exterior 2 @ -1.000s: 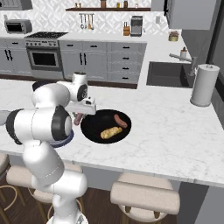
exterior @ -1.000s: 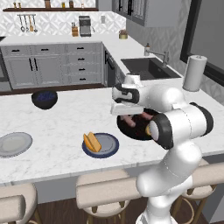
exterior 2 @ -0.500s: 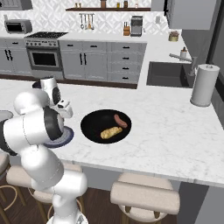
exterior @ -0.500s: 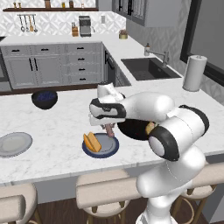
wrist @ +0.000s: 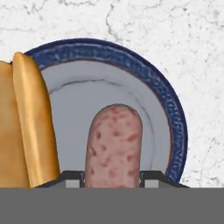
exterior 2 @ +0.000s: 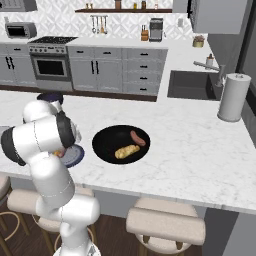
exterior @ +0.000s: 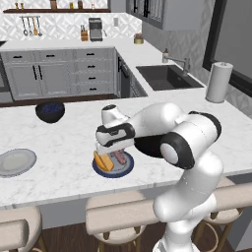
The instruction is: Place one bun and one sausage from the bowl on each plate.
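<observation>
Looking along the hand view, we see the two-finger gripper [wrist: 112, 179] with its jaws clamped on a pink speckled sausage [wrist: 113, 146], one dark tip on either side of it. The sausage hangs over the pale centre of the dark blue round plate [wrist: 175, 118]; whether it touches the plate surface, we cannot tell. A golden-brown bun [wrist: 26, 127] lies on the left part of the same plate in that view, just beside the sausage but apart from it.

In the left base view, we locate this dark blue plate [exterior: 127, 169] near the front edge of the white marble worktop [exterior: 59, 142], with the gripper [exterior: 114, 153] low over it, the bun [exterior: 102, 161] to the left and the held sausage [exterior: 119, 158] to its right. The light grey round plate [exterior: 16, 162] lies well apart to the left, at the picture's edge. A smaller, deeper dark blue bowl [exterior: 50, 111] stands farther back on the left.

In the right base view, we find the wide shallow black bowl [exterior 2: 121, 144] just right of the dark blue plate [exterior 2: 75, 156]. It holds a second sausage [exterior 2: 137, 138] toward its far right and a second bun [exterior 2: 127, 151] nearer the front, the two close together. A white paper-towel roll [exterior 2: 233, 97] stands upright at the far right of the worktop, beside the dark sink [exterior 2: 192, 85].
</observation>
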Motion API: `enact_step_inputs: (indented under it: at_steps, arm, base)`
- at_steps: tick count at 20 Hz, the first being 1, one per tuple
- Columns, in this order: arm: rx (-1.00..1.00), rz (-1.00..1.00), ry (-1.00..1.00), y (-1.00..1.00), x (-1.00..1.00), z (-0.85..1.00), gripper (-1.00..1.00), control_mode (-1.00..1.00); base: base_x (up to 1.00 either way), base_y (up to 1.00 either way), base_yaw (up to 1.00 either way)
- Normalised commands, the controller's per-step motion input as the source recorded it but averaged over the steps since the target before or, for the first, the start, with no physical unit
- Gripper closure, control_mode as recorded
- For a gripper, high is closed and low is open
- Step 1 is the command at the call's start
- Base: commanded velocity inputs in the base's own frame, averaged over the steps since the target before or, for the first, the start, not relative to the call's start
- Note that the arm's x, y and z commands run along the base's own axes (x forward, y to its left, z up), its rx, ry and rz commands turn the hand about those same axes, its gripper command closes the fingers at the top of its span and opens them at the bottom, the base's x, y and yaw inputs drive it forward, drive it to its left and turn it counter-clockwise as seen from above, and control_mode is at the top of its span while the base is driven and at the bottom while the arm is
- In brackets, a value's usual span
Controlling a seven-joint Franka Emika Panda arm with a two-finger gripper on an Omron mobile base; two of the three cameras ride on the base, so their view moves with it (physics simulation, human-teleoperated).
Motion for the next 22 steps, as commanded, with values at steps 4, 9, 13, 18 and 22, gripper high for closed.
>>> enact_step_inputs:
  at_steps: [4,9,13,18,22]
  arm:
    - [-0.02,0.11,0.00,0.10,0.05,-0.30,1.00,-1.00]
    - [-0.01,0.05,0.04,0.06,0.16,-0.28,1.00,-1.00]
    - [0.00,0.00,0.05,0.00,0.02,-0.08,-1.00,-1.00]
    - [0.00,0.00,0.00,-0.04,-0.04,0.01,-1.00,-1.00]
    - [0.00,0.00,0.00,-0.17,-0.12,0.14,-1.00,-1.00]
  base:
    - [0.00,0.00,0.00]
    - [0.00,0.00,0.00]
    - [0.00,0.00,0.00]
    - [0.00,0.00,0.00]
    - [0.00,0.00,0.00]
